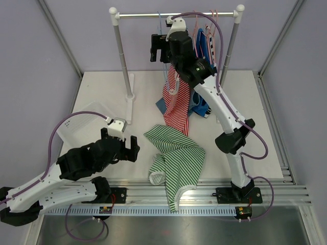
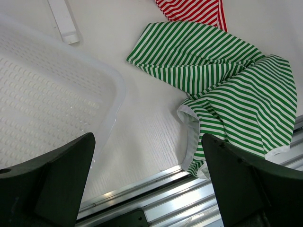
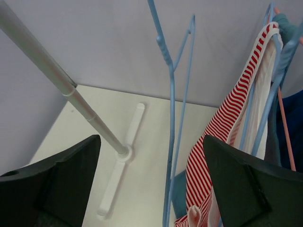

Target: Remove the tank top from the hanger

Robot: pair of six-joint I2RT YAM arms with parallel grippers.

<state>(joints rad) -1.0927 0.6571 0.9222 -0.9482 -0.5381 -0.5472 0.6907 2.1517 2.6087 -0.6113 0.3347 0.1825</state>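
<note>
A red-and-white striped tank top (image 1: 176, 104) hangs from the rack, its strap looped over a blue hanger (image 3: 273, 28) in the right wrist view, where the tank top (image 3: 222, 123) trails down to the table. My right gripper (image 1: 159, 49) is high up just under the rail, open. A bare light-blue hanger (image 3: 171, 94) stands between its fingers without being gripped (image 3: 151, 156). A green-striped tank top (image 1: 176, 158) lies crumpled on the table. My left gripper (image 1: 121, 148) hovers open and empty beside it (image 2: 147, 156).
The rack's rail (image 1: 153, 15) carries more hangers and a blue garment (image 1: 202, 46). Its left pole (image 3: 57, 75) stands on a white foot. A clear plastic tray (image 2: 47, 94) lies at the left. A metal rail (image 2: 156, 189) runs along the near edge.
</note>
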